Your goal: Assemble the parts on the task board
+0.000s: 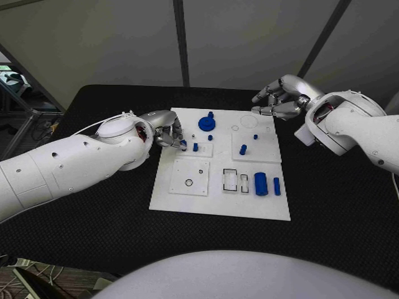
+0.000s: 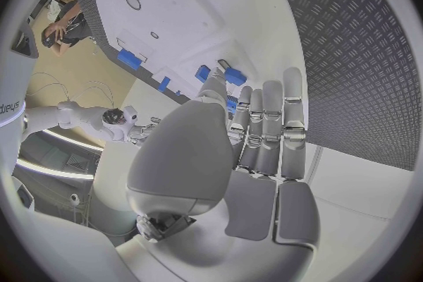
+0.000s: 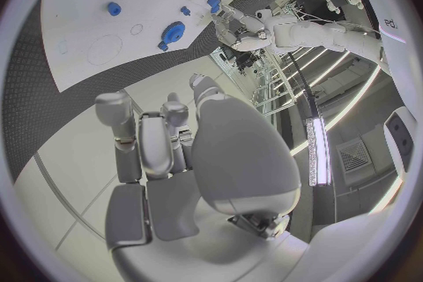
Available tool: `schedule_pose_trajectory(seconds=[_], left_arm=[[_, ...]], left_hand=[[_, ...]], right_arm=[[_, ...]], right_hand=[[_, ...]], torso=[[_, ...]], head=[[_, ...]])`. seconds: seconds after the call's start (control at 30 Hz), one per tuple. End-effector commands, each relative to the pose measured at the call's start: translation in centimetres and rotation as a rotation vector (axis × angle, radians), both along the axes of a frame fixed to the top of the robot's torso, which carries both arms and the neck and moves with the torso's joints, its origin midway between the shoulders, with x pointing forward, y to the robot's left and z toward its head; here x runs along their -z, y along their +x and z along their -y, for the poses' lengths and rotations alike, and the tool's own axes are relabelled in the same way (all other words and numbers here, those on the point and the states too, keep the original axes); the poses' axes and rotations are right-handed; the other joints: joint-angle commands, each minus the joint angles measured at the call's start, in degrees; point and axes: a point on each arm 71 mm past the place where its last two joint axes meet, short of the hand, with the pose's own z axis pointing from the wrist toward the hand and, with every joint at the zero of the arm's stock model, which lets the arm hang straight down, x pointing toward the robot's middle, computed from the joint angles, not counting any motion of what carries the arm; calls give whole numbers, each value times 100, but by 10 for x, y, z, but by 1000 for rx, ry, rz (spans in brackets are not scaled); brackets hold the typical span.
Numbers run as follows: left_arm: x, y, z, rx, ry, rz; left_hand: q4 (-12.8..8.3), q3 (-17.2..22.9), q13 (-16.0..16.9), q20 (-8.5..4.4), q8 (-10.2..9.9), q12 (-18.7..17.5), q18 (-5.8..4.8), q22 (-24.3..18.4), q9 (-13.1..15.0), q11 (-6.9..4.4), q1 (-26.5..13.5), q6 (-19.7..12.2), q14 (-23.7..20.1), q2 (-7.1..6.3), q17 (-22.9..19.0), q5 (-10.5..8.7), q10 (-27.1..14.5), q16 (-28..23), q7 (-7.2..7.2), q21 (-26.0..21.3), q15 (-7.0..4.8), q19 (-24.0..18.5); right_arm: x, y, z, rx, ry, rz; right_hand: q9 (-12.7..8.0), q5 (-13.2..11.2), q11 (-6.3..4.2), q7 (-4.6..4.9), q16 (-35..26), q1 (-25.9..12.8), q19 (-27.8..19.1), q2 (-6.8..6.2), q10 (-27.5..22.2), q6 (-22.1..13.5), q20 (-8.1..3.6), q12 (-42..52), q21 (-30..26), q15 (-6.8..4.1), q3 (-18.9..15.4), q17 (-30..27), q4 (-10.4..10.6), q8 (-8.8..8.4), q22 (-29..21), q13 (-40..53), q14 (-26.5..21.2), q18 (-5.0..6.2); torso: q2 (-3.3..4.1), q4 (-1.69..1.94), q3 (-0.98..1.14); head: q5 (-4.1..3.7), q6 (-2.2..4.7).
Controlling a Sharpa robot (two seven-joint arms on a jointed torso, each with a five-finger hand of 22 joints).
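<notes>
- Fingers of my left hand (image 1: 168,132) sit at the far-left part of the white rectangular task board (image 1: 219,205), tips bunched around a small blue block part (image 1: 183,145); the left wrist view shows blue pieces right at my fingertips (image 2: 231,106), but I cannot tell whether I am pinching one or only touching it.
- Fingers of my right hand (image 1: 280,99) are curled loosely and apart, holding nothing, hovering over the black desk (image 1: 343,205) just past the board's far right corner.
- Just beyond my left fingertips, toward the board's middle, stand a short blue peg part (image 1: 195,147) and a smaller blue stud part (image 1: 210,137).
- Further from my left fingers, toward the board's far edge, sits a round blue knob-shaped part (image 1: 206,123).
- Between my two hands, on the right half of the board, a blue upright pin part (image 1: 243,149) stands in a raised white square, with a tiny blue dot part (image 1: 254,135) beside it.
- Well away from both sets of fingers, at the board's near right, a fat blue cylinder part (image 1: 261,184) lies beside a thin blue bar part (image 1: 276,186).
- The right wrist view shows the knob (image 3: 173,32) and a blue cylinder beyond my right fingertips (image 3: 119,116), none touching them.
</notes>
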Motion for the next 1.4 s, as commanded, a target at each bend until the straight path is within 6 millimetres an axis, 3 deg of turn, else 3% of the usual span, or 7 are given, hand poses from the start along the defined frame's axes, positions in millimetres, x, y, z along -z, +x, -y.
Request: schedule_pose_trajectory(seconds=[0.03,0.53,0.83,1.27,1.4], left_arm=[[0,1,1,8,14,-5],[2,2,4,15,20,-19],[3,3,5,16,22,-24],[4,4,4,12,25,-27],[4,4,4,13,22,-26]], left_hand=[[-7,-13,-7,-9,25,-8,-107,6,6,-5,35,44,1,-26,-7,-36,28,22,-5,14,-12,10],[-3,-25,-9,-8,19,-11,-107,8,1,-3,33,32,-4,-24,-7,-36,28,25,-5,13,-10,8],[-37,-9,-23,-6,33,-30,-107,23,-1,-2,132,54,-21,60,-10,-30,36,39,-31,8,-8,1],[-250,254,-167,-40,67,-262,-103,126,-21,-29,664,149,-30,523,-26,-24,174,86,-48,43,-43,11],[-284,324,-214,-51,68,-341,-106,170,-29,-38,734,167,-32,606,-33,-31,230,91,-43,62,-50,4]], right_arm=[[-1,0,-1,-8,3,2],[-1,0,-1,-9,3,2],[-1,-1,-2,-10,3,1],[-1,-1,-2,-10,3,2],[-1,-1,-2,-10,3,2]], right_hand=[[-5,28,-6,-17,-24,-5,-4,53,-12,-11,-12,0,-32,-38,39,2,11,21,-5,5,174,58],[-5,28,-6,-17,-24,-5,-4,53,-12,-11,-12,0,-32,-38,39,2,11,21,-5,5,174,58],[-5,28,-6,-17,-24,-5,-4,53,-12,-11,-12,0,-32,-38,39,2,11,21,-5,5,174,58],[-5,28,-6,-17,-24,-5,-4,53,-12,-11,-12,0,-32,-38,39,2,11,21,-5,5,174,58],[-5,28,-6,-17,-24,-5,-4,53,-12,-11,-12,0,-32,-38,39,2,11,21,-5,5,174,58]], torso=[[1,-4,0],[3,-3,0],[1,-2,-1],[-1,0,-1],[-1,-2,-1]], head=[[-3,0],[-21,0],[-23,0],[-30,0],[-33,0]])
